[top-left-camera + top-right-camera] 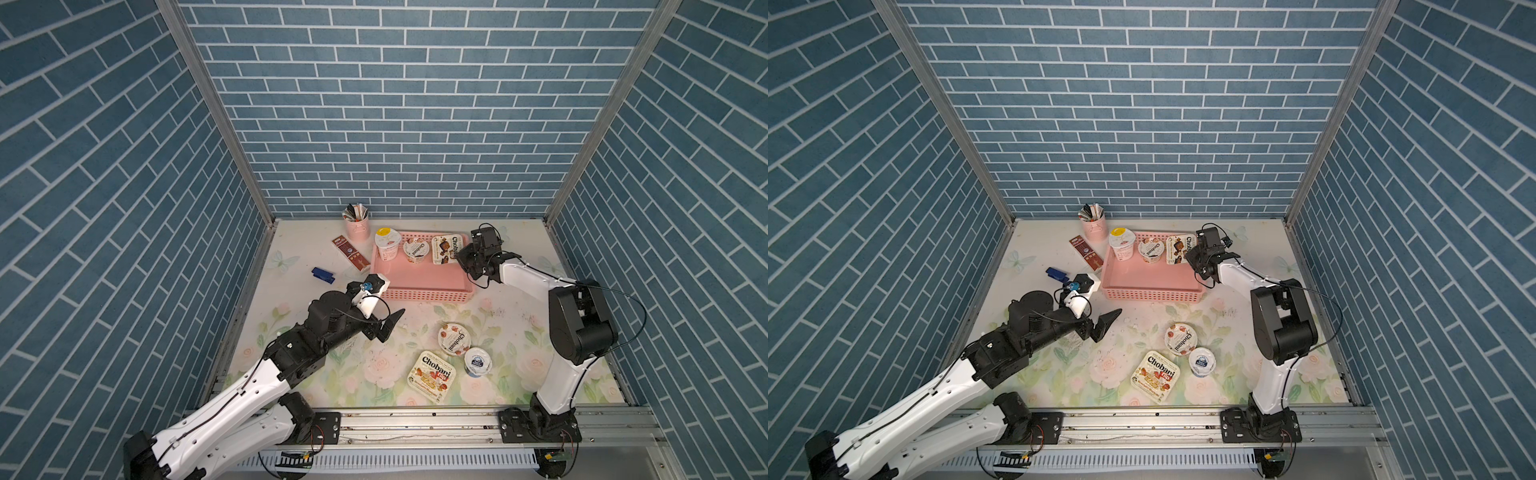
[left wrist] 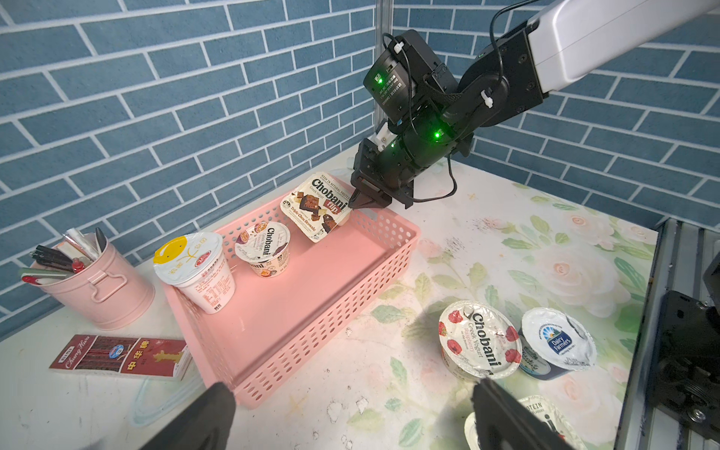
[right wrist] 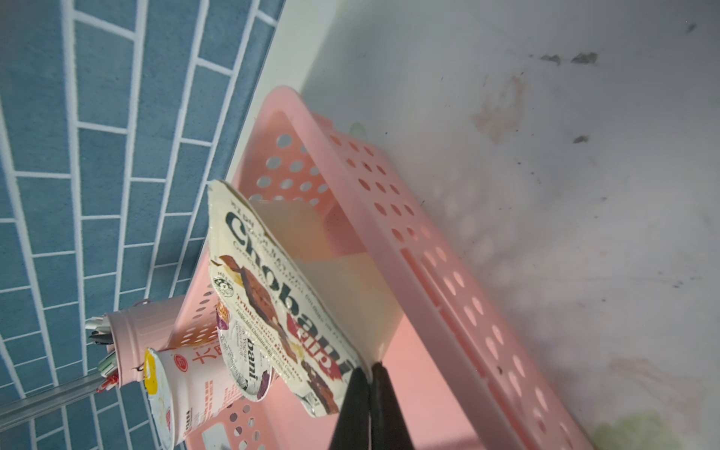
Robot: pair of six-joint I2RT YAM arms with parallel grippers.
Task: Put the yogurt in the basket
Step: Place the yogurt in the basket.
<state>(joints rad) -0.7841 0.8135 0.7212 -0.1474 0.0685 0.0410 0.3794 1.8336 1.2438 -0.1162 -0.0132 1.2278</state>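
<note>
The pink basket stands at the back of the table. In it stand a tall white yellow-topped yogurt and a round Chobani cup. My right gripper is shut on the rim corner of a squarish Chobani Flip yogurt, held tilted in the basket's far right corner. On the table in front lie a round Chobani, a small blue-white cup and a Chobani Flip. My left gripper hangs open and holds nothing, in front of the basket.
A pink pen holder stands left of the basket at the back wall. A dark red pack of pencils and a small blue object lie to the basket's left. A metal rail runs along the front edge.
</note>
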